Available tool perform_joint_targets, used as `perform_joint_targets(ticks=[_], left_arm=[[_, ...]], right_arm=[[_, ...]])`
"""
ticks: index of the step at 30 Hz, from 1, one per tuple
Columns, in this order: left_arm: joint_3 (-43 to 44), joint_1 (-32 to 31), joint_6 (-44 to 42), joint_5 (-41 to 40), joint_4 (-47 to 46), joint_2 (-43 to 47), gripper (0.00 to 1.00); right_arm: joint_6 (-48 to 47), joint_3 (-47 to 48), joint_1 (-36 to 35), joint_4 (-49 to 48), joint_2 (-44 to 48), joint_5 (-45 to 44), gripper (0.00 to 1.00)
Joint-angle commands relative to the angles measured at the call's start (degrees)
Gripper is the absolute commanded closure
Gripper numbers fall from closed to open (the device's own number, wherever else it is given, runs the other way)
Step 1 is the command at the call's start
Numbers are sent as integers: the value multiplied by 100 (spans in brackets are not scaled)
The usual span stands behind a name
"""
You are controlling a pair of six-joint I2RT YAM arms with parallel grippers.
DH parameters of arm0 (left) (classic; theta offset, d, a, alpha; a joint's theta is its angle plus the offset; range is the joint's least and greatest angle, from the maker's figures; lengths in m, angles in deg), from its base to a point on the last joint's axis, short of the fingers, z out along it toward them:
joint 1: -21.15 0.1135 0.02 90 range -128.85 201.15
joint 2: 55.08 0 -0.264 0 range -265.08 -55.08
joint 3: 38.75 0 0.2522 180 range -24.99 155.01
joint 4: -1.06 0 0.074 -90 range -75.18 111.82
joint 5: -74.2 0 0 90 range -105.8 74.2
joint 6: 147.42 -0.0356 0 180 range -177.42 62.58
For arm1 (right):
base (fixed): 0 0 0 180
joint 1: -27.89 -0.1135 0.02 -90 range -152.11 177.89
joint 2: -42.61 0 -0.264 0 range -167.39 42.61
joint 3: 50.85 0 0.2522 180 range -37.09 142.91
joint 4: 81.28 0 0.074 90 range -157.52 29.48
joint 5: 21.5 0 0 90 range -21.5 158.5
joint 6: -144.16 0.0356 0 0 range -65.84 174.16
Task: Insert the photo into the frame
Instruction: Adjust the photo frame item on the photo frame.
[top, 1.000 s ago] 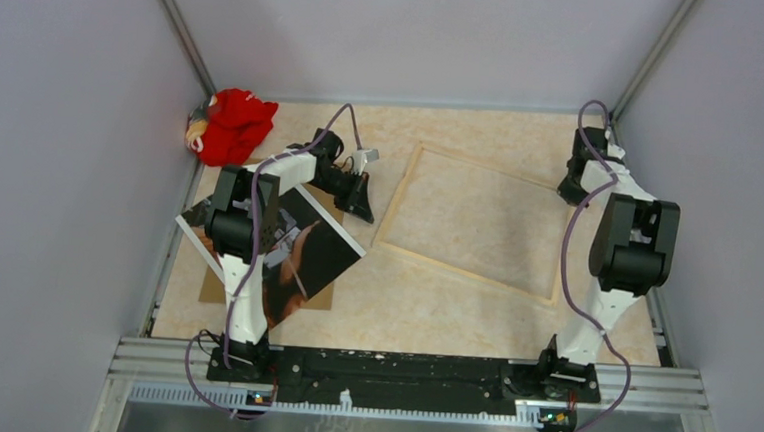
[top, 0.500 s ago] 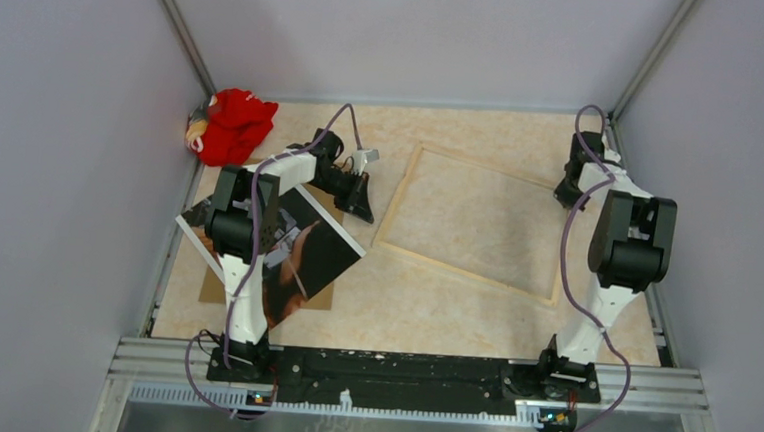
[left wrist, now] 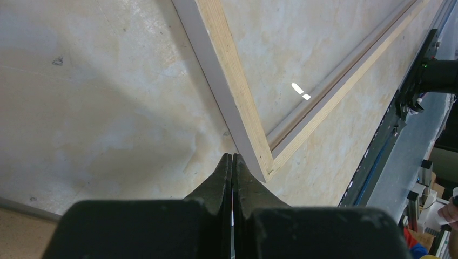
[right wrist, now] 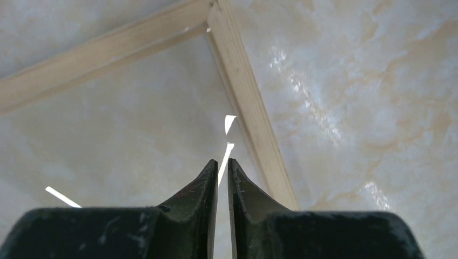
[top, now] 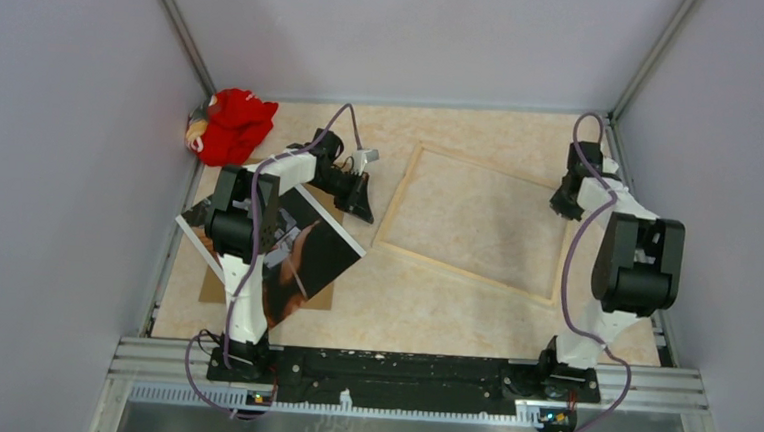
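Observation:
The frame (top: 465, 273) lies flat on the table, light wood rear edges up, at centre right. The photo (top: 308, 254), dark with reddish-brown tones and a white border, lies face up at the left, partly under the left arm. My left gripper (top: 365, 213) is shut and empty, just left of the frame's left edge. In the left wrist view its tips (left wrist: 233, 157) sit beside a frame corner (left wrist: 235, 81). My right gripper (top: 561, 210) is slightly open and empty at the frame's far right corner. In the right wrist view its tips (right wrist: 222, 162) sit just inside the frame's wood edge (right wrist: 249, 108).
A plain brown backing board (top: 215, 291) lies under the photo at the near left. A red cloth (top: 233, 125) sits in the far left corner. Grey walls close in both sides and the back. A metal rail (top: 409, 368) runs along the near edge.
The right arm's elbow has swung toward the near right, and its gripper has moved a little at the frame's far right corner. The left arm, photo and frame have not moved.

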Motion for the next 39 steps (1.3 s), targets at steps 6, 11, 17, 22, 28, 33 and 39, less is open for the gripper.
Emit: perform_joint_targets(ticks=[6, 11, 17, 22, 28, 33, 39], left_arm=[[209, 31, -90, 133, 78, 332, 100], [242, 29, -6, 150, -21, 310, 100], [342, 28, 12, 183, -19, 205, 100], [364, 31, 0, 205, -21, 198, 100], [463, 31, 68, 207, -83, 101, 100], [563, 23, 147, 231, -135, 55, 100], [668, 22, 228, 246, -173, -11, 100]], right_arm=[[109, -10, -548, -375, 459, 558, 86], [229, 1255, -883, -157, -441, 861, 86], [256, 2146, -953, 159, -1361, 973, 86], [303, 2049, -1015, 7, -1597, 1139, 88], [393, 2010, -1159, -112, -1507, 1087, 89], [469, 2029, -1285, -238, -1318, 1115, 89], [590, 2066, -1657, -306, -1304, 1211, 89]])
